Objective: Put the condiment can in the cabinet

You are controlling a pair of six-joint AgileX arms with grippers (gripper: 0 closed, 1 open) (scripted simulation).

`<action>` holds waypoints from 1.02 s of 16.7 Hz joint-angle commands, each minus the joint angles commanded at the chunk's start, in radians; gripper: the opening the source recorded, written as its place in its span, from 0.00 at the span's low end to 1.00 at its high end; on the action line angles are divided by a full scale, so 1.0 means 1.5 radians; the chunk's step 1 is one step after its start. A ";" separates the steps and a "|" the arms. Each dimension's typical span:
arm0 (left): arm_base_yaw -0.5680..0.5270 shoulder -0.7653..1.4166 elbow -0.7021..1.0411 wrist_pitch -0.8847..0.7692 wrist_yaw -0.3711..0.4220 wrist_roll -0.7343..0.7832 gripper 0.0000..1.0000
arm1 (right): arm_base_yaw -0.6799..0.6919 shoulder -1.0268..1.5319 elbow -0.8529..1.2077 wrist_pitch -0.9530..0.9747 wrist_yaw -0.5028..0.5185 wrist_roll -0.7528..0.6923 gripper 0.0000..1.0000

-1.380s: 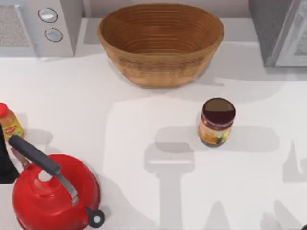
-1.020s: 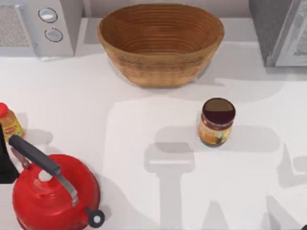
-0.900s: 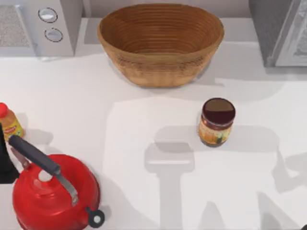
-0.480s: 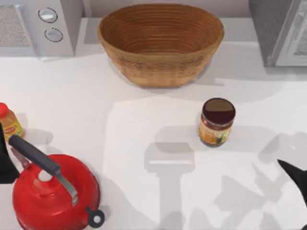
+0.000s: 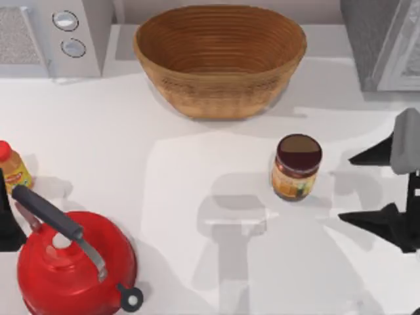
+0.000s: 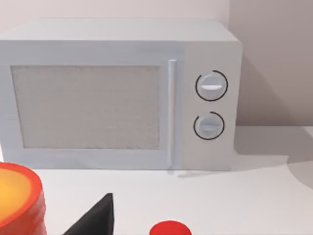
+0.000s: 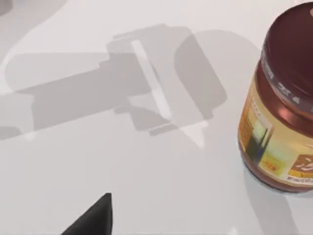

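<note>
The condiment can stands upright on the white table, right of centre; it has a dark maroon lid and an orange-yellow label. Just to its right, at the table's right edge, my right gripper is open, its two black fingers spread wide and pointing at the can without touching it. The right wrist view has the can close by, with one black fingertip at the picture's edge. The grey cabinet stands in the back right corner. My left arm is parked at the left edge.
A wicker basket sits at the back centre. A light grey appliance with two knobs is at the back left. A red kettle and a small yellow bottle stand at the front left.
My right gripper has come in from the lower right and moved up beside the can, fingers spread. The can and the left arm have not moved.
</note>
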 joint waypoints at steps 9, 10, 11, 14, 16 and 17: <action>0.000 0.000 0.000 0.000 0.000 0.000 1.00 | -0.035 0.434 0.243 -0.010 -0.301 -0.256 1.00; 0.000 0.000 0.000 0.000 0.000 0.000 1.00 | -0.035 0.460 0.261 -0.009 -0.325 -0.275 1.00; 0.000 0.000 0.000 0.000 0.000 0.000 1.00 | -0.035 0.481 0.276 -0.009 -0.345 -0.291 1.00; 0.000 0.000 0.000 0.000 0.000 0.000 1.00 | -0.033 0.514 0.301 -0.008 -0.379 -0.318 1.00; 0.000 0.000 0.000 0.000 0.000 0.000 1.00 | -0.033 0.514 0.302 -0.008 -0.380 -0.319 1.00; 0.000 0.000 0.000 0.000 0.000 0.000 1.00 | -0.033 0.514 0.302 -0.008 -0.380 -0.319 1.00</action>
